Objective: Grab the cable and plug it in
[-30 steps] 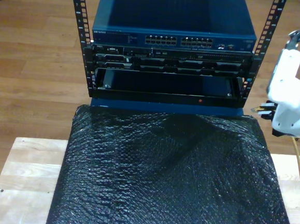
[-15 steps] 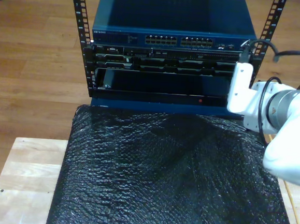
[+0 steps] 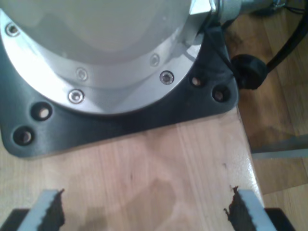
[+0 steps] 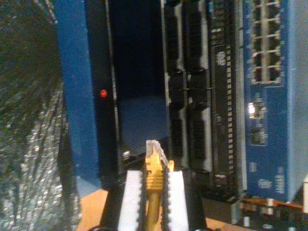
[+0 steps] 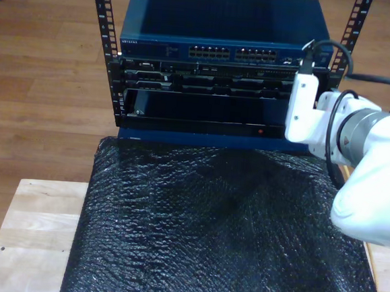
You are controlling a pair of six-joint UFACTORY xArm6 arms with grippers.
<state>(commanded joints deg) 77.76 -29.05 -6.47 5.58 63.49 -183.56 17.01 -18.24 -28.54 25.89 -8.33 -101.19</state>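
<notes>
The thin yellow-orange network cable (image 4: pixel 153 192) runs up between the two pale jaws of my second gripper (image 4: pixel 149 185), clamped along its length, so the jaws stand nearly closed with only the cable's width between them. Its small clear plastic plug (image 4: pixel 156 151) sticks out just past the jaw tips and points at the front of the black metal equipment rack (image 4: pixel 192 96). The plug sits apart from the rack face, in front of the dark open bay and beside the black strip with a small red light (image 4: pixel 103 93). The blue network switch with rows of ports (image 4: pixel 267 72) lies well to one side of the plug.

In the exterior view the white second arm (image 5: pixel 355 165) reaches in from the exterior view's right, its end in front of the rack's right side, above the far edge of the crinkled black plastic sheet (image 5: pixel 222 229) that covers the light wooden table (image 5: pixel 29 234). The cable itself is probably hidden behind the arm there; I cannot make it out.

My first gripper (image 3: pixel 144 211) has its jaws wide apart and empty, above bare pale wood, close to a round silver arm base on a black mounting plate (image 3: pixel 115 96).
</notes>
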